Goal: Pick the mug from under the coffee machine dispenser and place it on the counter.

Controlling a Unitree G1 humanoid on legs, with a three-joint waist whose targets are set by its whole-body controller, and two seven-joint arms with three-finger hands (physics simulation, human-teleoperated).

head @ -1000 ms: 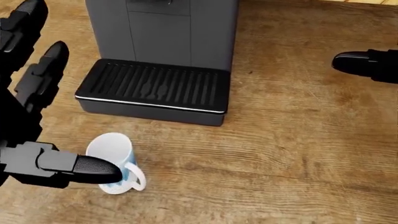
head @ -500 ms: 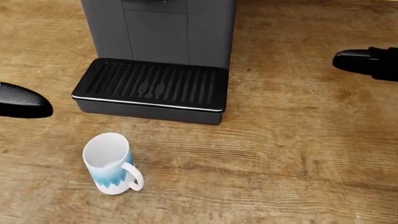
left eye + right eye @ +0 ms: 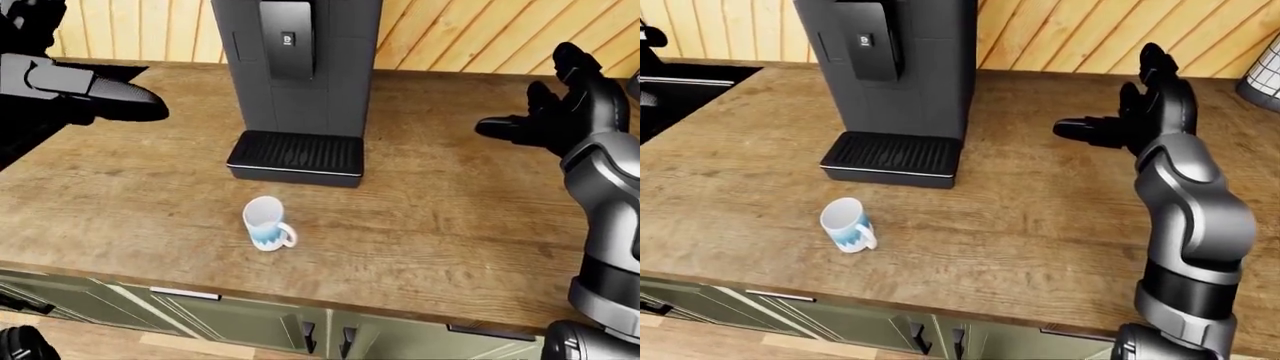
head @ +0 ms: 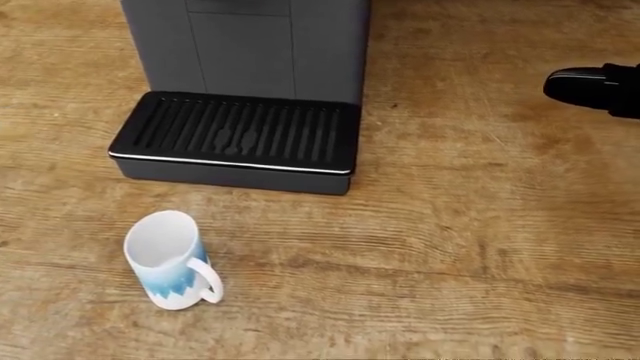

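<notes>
The mug point(image 4: 168, 260) was seen upright on the counter point(image 3: 450, 225), just below and left of the machine's point(image 3: 300, 67) drip tray point(image 4: 235, 135) in the head view, touched by neither hand, its handle turned toward the lower right. The left hand point(image 3: 95, 90) was held above the counter well left of the machine; whether its fingers were spread could not be told. The right hand point(image 3: 1130, 120) was held well right of the machine, fingers apart, nothing gripped.
</notes>
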